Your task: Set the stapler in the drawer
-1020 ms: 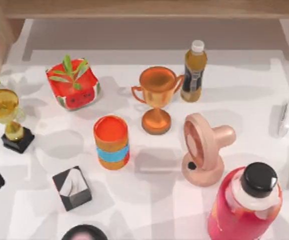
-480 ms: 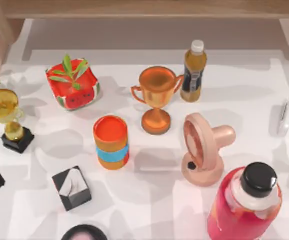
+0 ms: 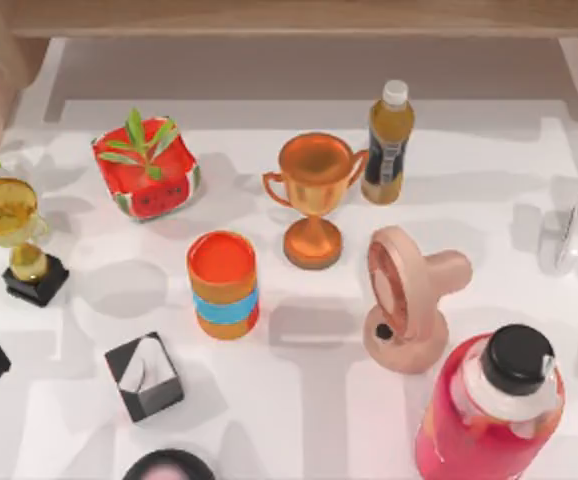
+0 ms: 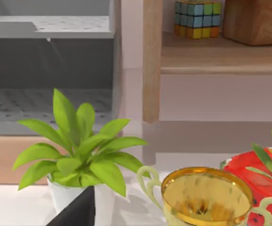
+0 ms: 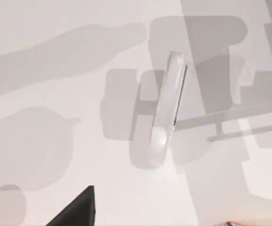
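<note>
Since 1.0 s earlier, grey shadows beside the stapler had shifted and spread; the stapler itself lay unmoved near the table's right edge, untouched. Finger state of either gripper: cannot tell.

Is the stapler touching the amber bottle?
Apart. The top view shows the stapler near the table's right edge and the amber bottle farther left, bare tabletop between them.

A copper trophy stands mid-table beside an amber bottle, with an orange can, pink fan, tissue box, watermelon planter and gold trophy around.
</note>
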Motion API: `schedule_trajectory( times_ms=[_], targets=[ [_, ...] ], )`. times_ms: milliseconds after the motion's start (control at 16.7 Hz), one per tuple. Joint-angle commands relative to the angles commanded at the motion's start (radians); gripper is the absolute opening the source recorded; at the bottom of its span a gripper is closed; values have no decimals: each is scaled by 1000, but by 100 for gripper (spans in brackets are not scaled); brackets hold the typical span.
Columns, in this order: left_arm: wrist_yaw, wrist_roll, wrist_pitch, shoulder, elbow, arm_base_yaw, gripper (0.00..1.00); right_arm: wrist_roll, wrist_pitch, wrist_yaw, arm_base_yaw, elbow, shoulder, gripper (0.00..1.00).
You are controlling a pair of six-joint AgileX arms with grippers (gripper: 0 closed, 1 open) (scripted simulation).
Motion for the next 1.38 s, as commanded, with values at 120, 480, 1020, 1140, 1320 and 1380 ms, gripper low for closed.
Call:
schedule_trajectory(
  times_ms=[120, 480, 1020, 1140, 1320, 1380],
  targets=[
    [0, 0, 0, 0, 0, 0, 100, 45, -111, -2, 12, 156, 219, 100],
    [0, 0, 0, 0, 0, 0, 100, 157, -370, -6, 39, 552, 711, 100],
    [0, 0, 0, 0, 0, 0, 100, 205, -474, 2, 26, 754, 924, 100],
    [0, 0, 0, 0, 0, 0, 100, 204, -472, 1, 29, 751, 922, 100],
    [0, 0, 0, 0, 0, 0, 100, 221, -434, 1, 44, 726, 936, 100],
    [0, 0, 0, 0, 0, 0, 100, 226, -407, 1, 49, 709, 946, 100]
  ],
)
